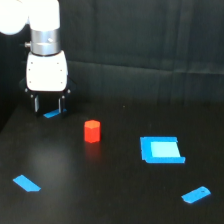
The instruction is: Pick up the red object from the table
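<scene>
The claw (pixel 48 106) hangs at the far left of the table (pixel 115 195), its two dark fingers pointing straight down with a clear gap between them, so it stands spread and holds nothing; a small blue scrap (pixel 51 114) lies on the table just under or behind the fingertips, and whether they touch it cannot be told. To the right of the claw and a little nearer sits the red block (pixel 92 131), upright on the black surface, apart from everything else and free on all sides. It looks like a small chunky solid piece with flat faces round its sides, probably light and stiff, likely plastic or wood, so it should not deform or break under a firm squeeze. Smooth sides could slip, so the best hold is probably across two opposite flat faces, about mid-height, with the fingers coming straight down over the top. It appears narrower than the present gap. Farther right lies a flat pale-blue square edged with blue tape (pixel 161 150), a blue strip (pixel 196 194) sits near right, and another blue strip (pixel 26 183) lies near left, all well apart from the block.
</scene>
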You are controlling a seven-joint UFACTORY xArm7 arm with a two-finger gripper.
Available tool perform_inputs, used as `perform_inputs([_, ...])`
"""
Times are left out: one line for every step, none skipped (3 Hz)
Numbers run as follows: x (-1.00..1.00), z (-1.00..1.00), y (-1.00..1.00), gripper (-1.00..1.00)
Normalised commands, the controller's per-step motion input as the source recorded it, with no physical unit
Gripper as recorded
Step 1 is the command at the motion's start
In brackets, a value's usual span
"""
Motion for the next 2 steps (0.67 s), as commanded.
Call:
perform_inputs([0.04,-0.12,-0.05,1.0])
perform_inputs([0.47,-0.2,-0.15,0.94])
